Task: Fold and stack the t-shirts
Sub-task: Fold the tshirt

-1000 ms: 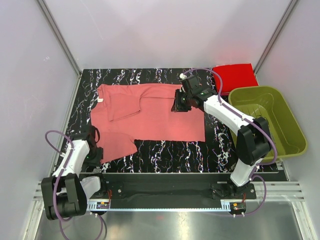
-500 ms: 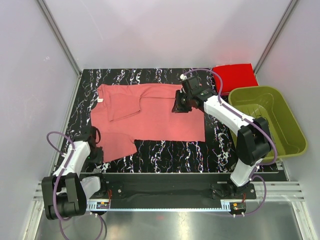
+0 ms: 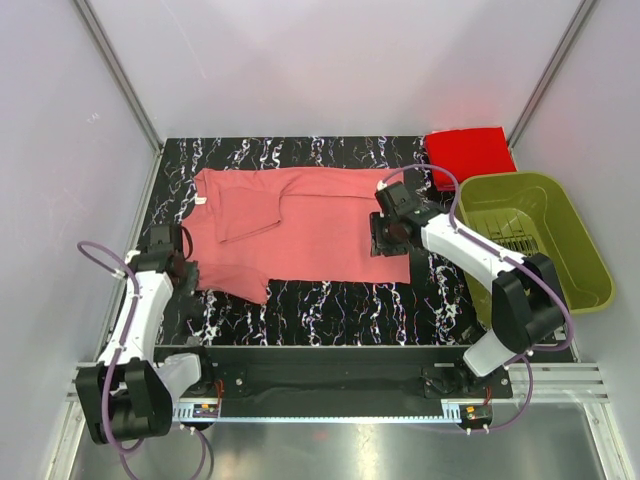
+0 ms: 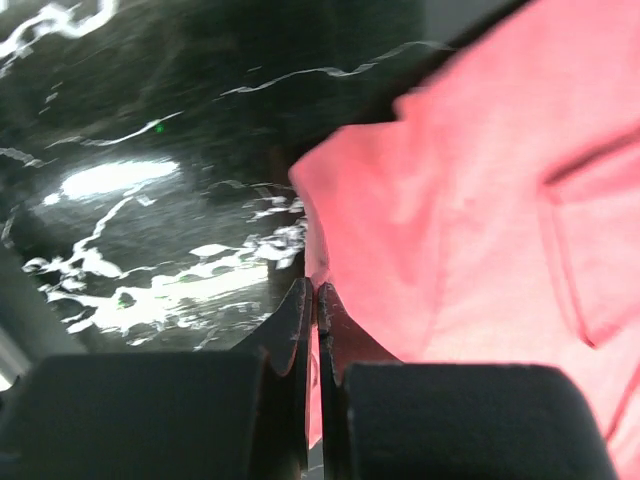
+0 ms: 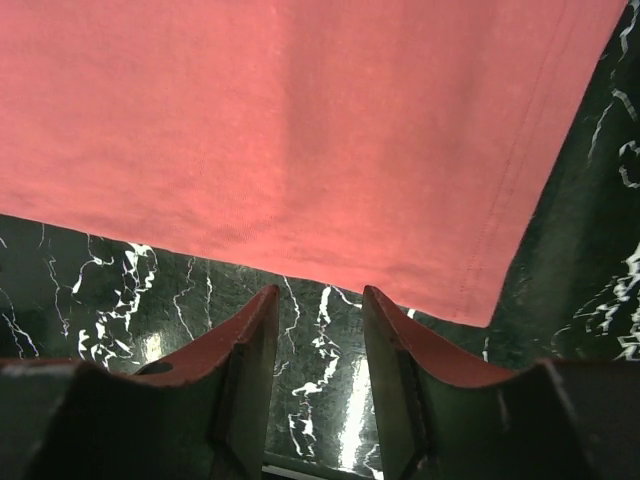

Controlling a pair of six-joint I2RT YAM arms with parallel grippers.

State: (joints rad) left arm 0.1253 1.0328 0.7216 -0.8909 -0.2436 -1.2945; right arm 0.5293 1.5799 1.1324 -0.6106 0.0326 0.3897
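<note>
The salmon-pink t-shirt [image 3: 300, 225] lies spread flat on the black marble table. My left gripper [image 3: 182, 270] is at its near-left sleeve and is shut on the shirt's edge. In the left wrist view the jaws [image 4: 316, 296] are closed with pink cloth [image 4: 470, 200] pinched between them. My right gripper [image 3: 385, 242] is open and empty over the shirt's near-right part. In the right wrist view it [image 5: 320, 305] is above bare table, just short of the hem [image 5: 300, 130]. The brighter red t-shirt [image 3: 466, 152] lies folded at the back right corner.
An olive-green plastic basket [image 3: 560, 215] stands on the table's right side, next to the right arm. The black marble tabletop [image 3: 330, 305] shows in front of the shirt. Grey walls close in the left, back and right.
My left gripper has moved away from the near edge, drawing the near-left sleeve with it. My right gripper has moved from the shirt's far right part toward its near-right corner.
</note>
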